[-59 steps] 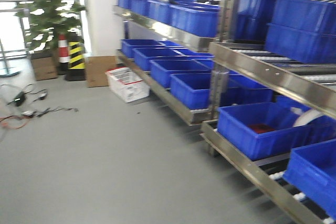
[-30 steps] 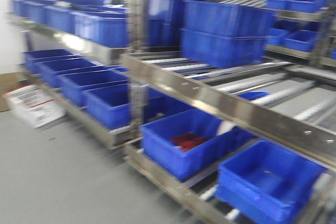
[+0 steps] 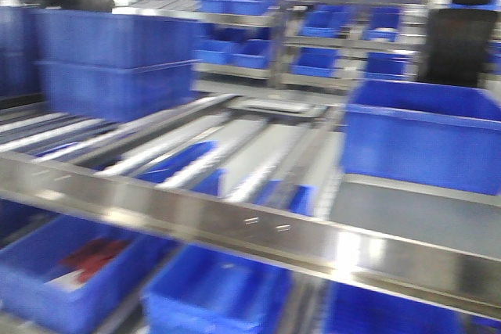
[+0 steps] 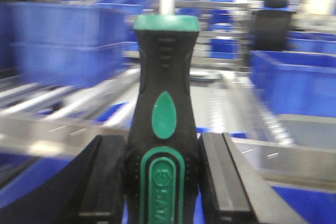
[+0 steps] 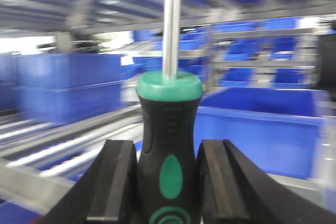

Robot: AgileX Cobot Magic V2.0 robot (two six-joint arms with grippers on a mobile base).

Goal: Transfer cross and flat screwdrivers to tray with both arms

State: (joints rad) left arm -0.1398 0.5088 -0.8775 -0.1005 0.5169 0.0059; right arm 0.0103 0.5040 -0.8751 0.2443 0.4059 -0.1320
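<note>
On the blurred rack (image 3: 235, 224) ahead lies the grey tray (image 3: 274, 105). The left gripper (image 4: 163, 150) clamps 1 screwdriver (image 4: 164, 77) and the right gripper (image 5: 167, 156) clamps the other screwdriver (image 5: 169, 108). Pickup looks done; both placements are left.

You can read only a cropped, embossed "SATA" on the left wrist view's screwdriver (image 4: 164, 114) handle.

Front: you look level into the rack (image 3: 258, 232) from close, blurred | Left wrist: you sit just behind the left tool (image 4: 164, 182), facing forward along the left screwdriver (image 4: 164, 114), which fills mid-frame | Right wrist: same, behind the right tool (image 5: 165, 182) and right screwdriver (image 5: 169, 129) | Shared: all three face the rack's blue bins (image 3: 423, 134)
</note>
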